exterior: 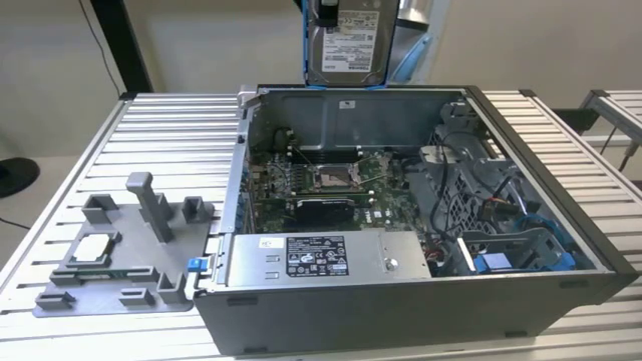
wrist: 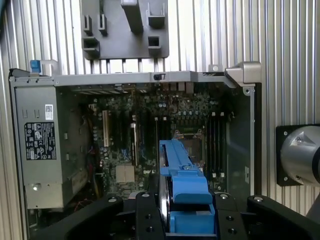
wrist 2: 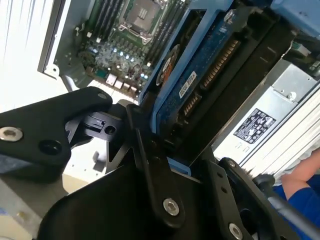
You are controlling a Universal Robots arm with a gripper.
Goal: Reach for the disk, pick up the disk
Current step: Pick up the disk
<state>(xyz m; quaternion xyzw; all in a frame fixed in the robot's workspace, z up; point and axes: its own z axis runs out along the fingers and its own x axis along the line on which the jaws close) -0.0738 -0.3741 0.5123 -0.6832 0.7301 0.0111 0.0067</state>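
The disk, a silver-grey metal drive with a white label and a blue frame, hangs upright above the back wall of the open computer case. My gripper is shut on the disk, with black fingers on either side of its blue frame. In the second wrist view the disk's blue circuit-board side and its connector show between the gripper's black fingers. The case's motherboard lies well below the disk.
A long grey box with a black-and-white label sits at the case's front. A grey moulded fixture lies on the slatted table at the exterior view's left. Blue brackets are inside the case. A blue sleeve is nearby.
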